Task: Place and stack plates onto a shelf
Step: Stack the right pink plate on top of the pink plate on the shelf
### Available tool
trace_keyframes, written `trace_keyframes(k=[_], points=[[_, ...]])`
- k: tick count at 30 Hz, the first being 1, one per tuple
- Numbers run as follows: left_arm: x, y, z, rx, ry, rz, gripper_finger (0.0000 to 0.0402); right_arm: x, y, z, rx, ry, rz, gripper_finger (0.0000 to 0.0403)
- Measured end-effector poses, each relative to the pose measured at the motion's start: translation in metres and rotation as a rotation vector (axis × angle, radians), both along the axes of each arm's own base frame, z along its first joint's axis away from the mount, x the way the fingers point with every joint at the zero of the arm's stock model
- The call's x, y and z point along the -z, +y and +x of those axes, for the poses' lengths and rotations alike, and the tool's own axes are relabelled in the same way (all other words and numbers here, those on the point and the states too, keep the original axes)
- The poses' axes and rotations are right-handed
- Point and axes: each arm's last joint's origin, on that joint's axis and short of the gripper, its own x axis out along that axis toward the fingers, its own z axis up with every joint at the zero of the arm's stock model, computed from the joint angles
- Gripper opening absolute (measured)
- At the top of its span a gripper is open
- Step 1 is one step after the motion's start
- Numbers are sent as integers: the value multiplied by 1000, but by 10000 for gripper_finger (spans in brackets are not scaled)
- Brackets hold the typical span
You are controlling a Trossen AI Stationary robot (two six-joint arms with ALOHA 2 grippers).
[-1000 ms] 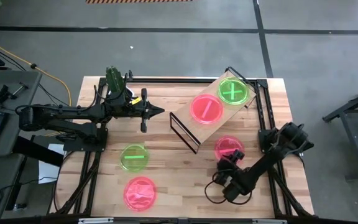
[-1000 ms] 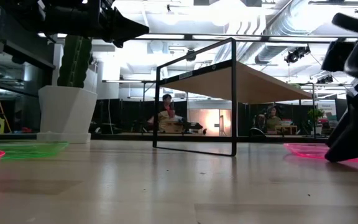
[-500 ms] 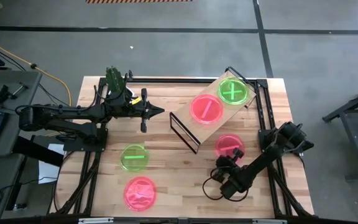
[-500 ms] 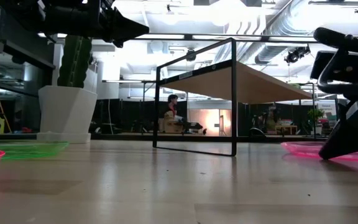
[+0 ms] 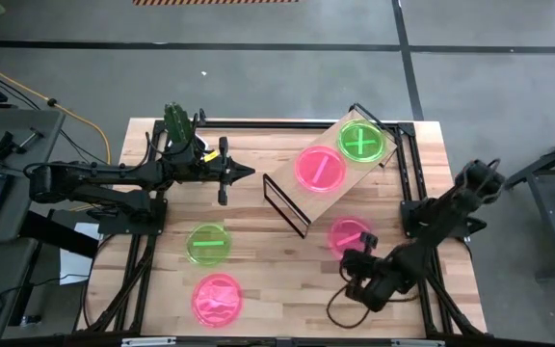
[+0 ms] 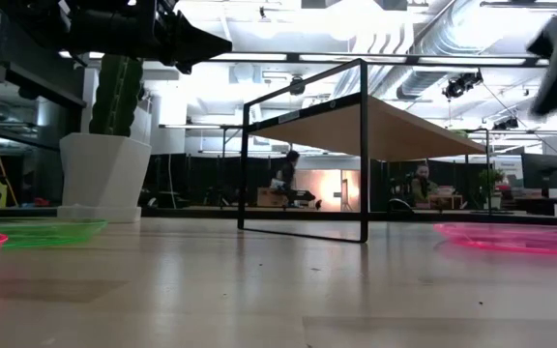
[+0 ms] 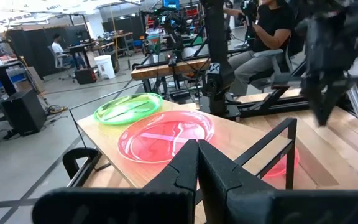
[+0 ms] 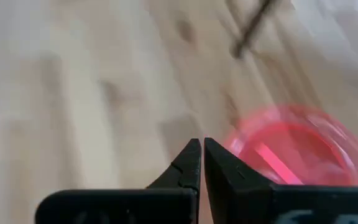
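The shelf [image 5: 285,181] stands at the table's far right and carries a pink plate [image 5: 320,169] and a green plate [image 5: 362,142]. Another pink plate [image 5: 352,234] lies flat on the table in front of it, also seen in the right wrist view [image 8: 291,152]. My right gripper [image 5: 347,258] hangs shut above the table beside this plate's near edge, with nothing between its fingers [image 8: 202,143]. A green plate [image 5: 207,244] and a pink plate [image 5: 217,299] lie at the near left. My left gripper [image 5: 251,173] waits shut in the air left of the shelf.
A white pot with a cactus [image 5: 179,125] stands at the far left corner, behind my left arm. Bare tabletop lies between the two left plates and the shelf's black wire legs [image 6: 364,155]. People sit in the room beyond the table.
My right gripper has shut and risen from the table at the near edge of the pink plate, tipping less steeply downward. The plate has stayed flat on the table.
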Motion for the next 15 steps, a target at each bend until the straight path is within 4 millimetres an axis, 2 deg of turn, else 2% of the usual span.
trace_keyframes(k=[3, 6, 8, 15], points=[[0, 0, 0, 0, 0, 0, 0, -16, 1, -1, -31, -70, 53, 0], [0, 0, 0, 0, -2, 0, 0, -16, -1, -3, 2, -78, 71, 0], [0, 0, 0, 0, -2, 0, 0, -8, -2, -3, 53, -94, 59, 0], [0, 0, 0, 0, -2, 1, 0, 39, -9, 1, 238, -54, 38, 12]])
